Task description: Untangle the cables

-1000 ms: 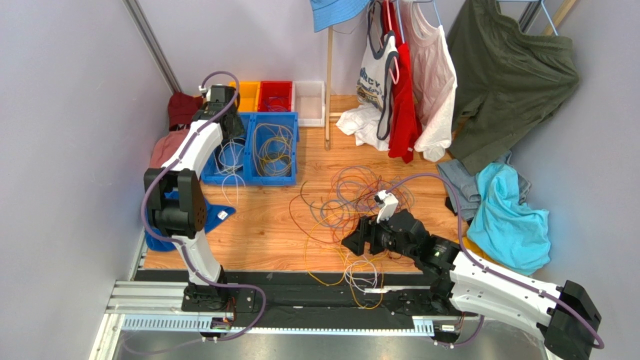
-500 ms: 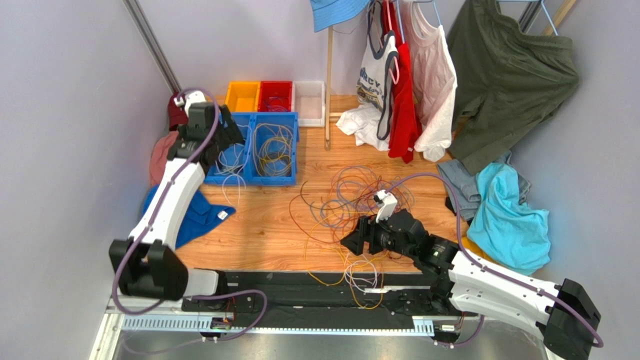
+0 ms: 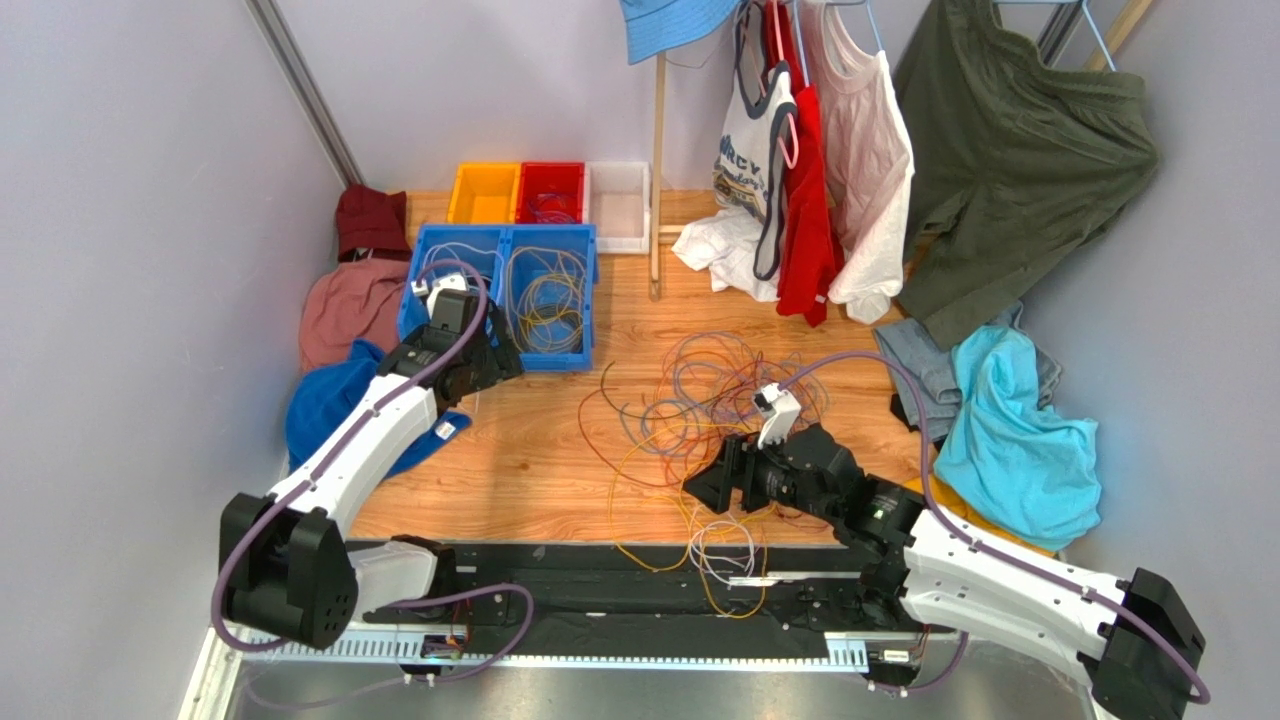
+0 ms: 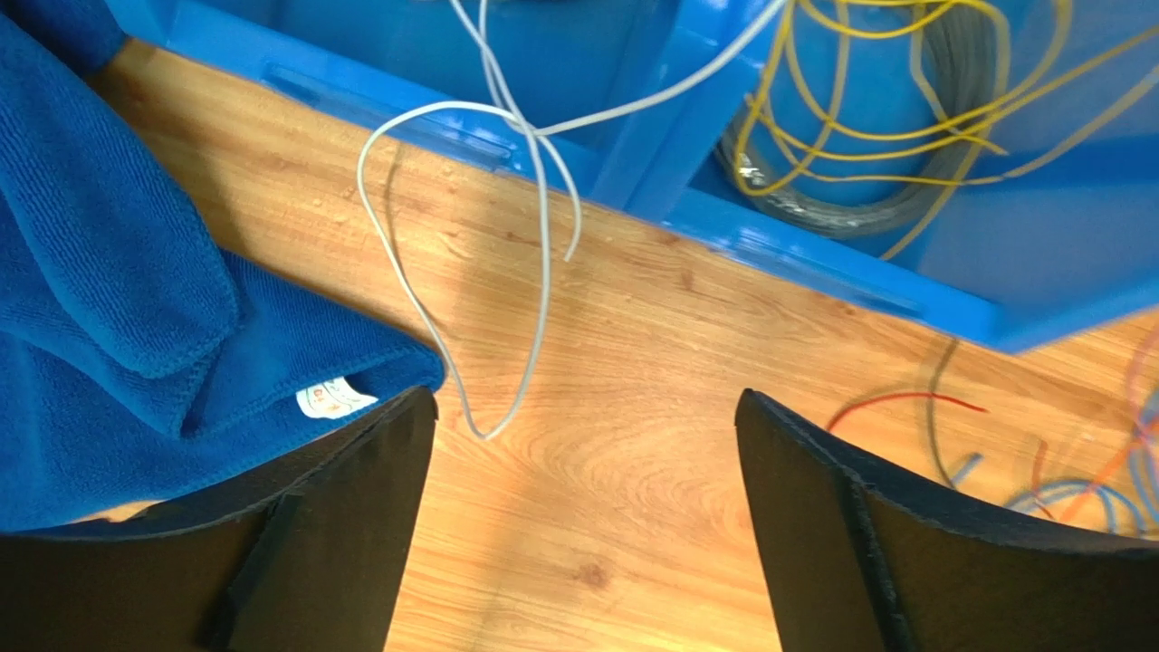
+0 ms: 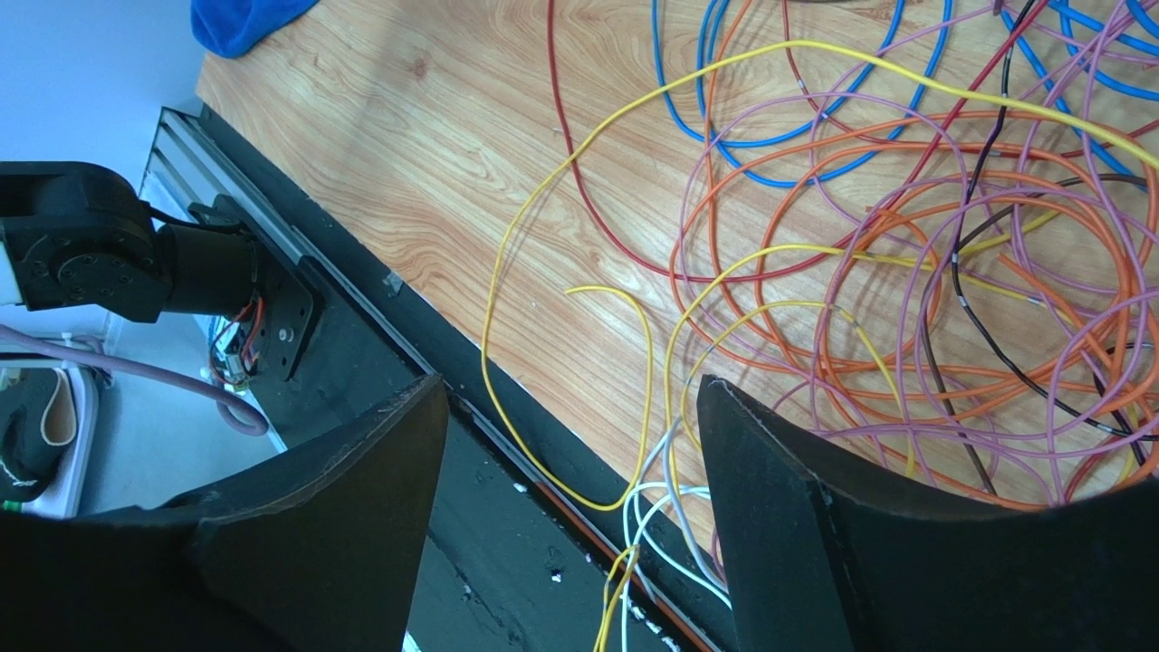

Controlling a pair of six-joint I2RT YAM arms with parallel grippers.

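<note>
Here the cables [image 3: 694,402] lie mostly in one loose tangle on the wooden table [image 3: 526,450], in front of the right arm. They are thin, smooth, round wires in orange, purple, blue, red, yellow, black and white, and they cross each other in many wide loops. A few yellow and white strands run off the wood and over the black metal rail [image 5: 408,360] at the near edge.

The right gripper [image 5: 572,394] hangs above the near side of this tangle. Its two black, matte fingers stand wide apart and nothing is pinched between them. One yellow loop lies flat on the wood under the gap.

More cables are in two blue plastic bins [image 3: 553,360] at the far left of the table. The right bin holds a coil of yellow cables [image 4: 871,122] with some grey ones. A white cable [image 4: 538,272] comes out of the left bin, hangs over the smooth rim and ends in a narrow loop on the wood.

The left gripper [image 4: 585,401] is just in front of these bins, above bare wood, near the end of this white loop. Its jaws are spread wide and hold nothing. Beside its left finger lies a blue towel [image 4: 109,299] of soft, fuzzy cloth with a small white label [image 4: 333,398] at its corner.
</note>
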